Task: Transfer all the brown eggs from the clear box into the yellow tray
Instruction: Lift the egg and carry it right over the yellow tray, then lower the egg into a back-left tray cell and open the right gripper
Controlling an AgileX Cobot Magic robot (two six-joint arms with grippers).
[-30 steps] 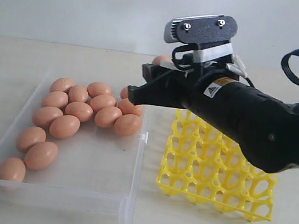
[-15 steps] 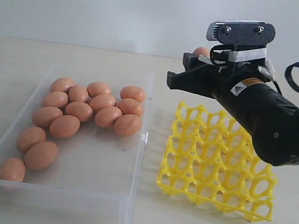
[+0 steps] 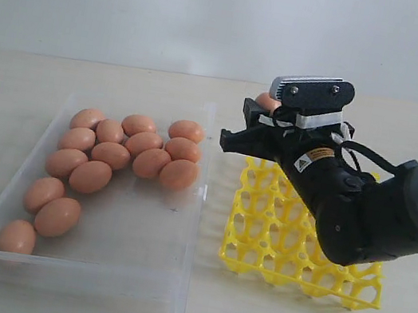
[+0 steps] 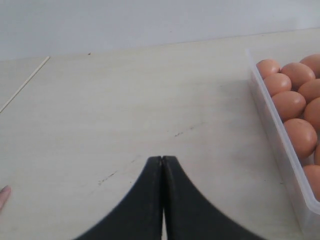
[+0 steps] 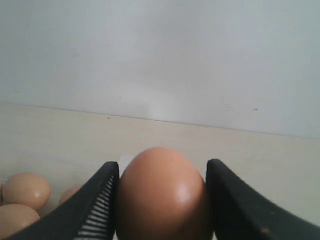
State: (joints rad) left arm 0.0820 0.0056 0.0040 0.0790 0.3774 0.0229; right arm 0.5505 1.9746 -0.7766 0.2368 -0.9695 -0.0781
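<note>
Currently my right end effector [image 5: 163, 172], clamped on one brown egg [image 5: 162, 200], hangs above the yellow tray's [image 3: 255, 263] far edge.

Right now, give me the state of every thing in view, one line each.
clear box, no lid, partly filled.
yellow tray, upright, visible cups empty, some hidden by the arm.
brown eggs in the box, loose, untouched.
held egg, clamped, in the air.
right gripper, shut on the held egg, raised near the tray's far edge.
left gripper, shut, empty, above the table.
</note>
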